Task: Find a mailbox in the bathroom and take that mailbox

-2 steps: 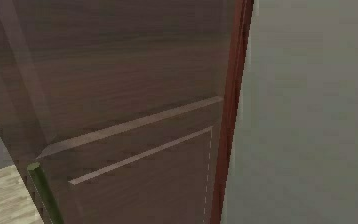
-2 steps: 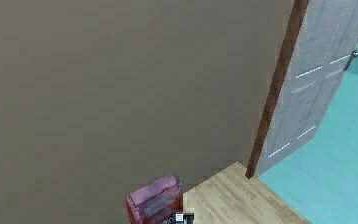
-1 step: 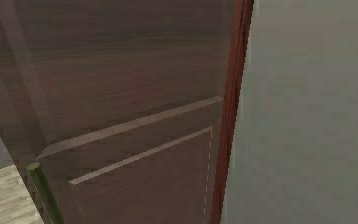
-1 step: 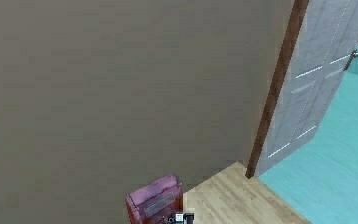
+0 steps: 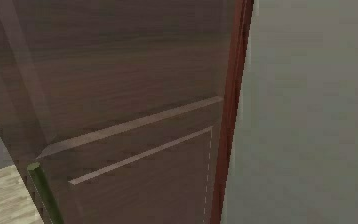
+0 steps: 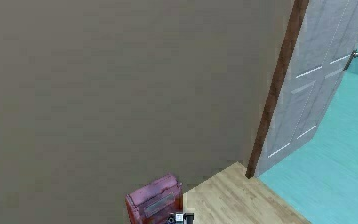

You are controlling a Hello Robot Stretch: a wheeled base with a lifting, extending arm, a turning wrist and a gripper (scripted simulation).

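Door close ahead, wall right of it — boxy thing before side wall.

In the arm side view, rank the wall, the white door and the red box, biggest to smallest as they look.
1. wall
2. white door
3. red box, cut off by the bottom edge, so only its visible part counts

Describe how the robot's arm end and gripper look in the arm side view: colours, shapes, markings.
The arm's far end pokes in at the arm side view's bottom edge. It carries small white squares with black marks, flat and boxy. Left of them is the gripper, a small dark body. Its fingers are too small to make out, and no cables can be told.
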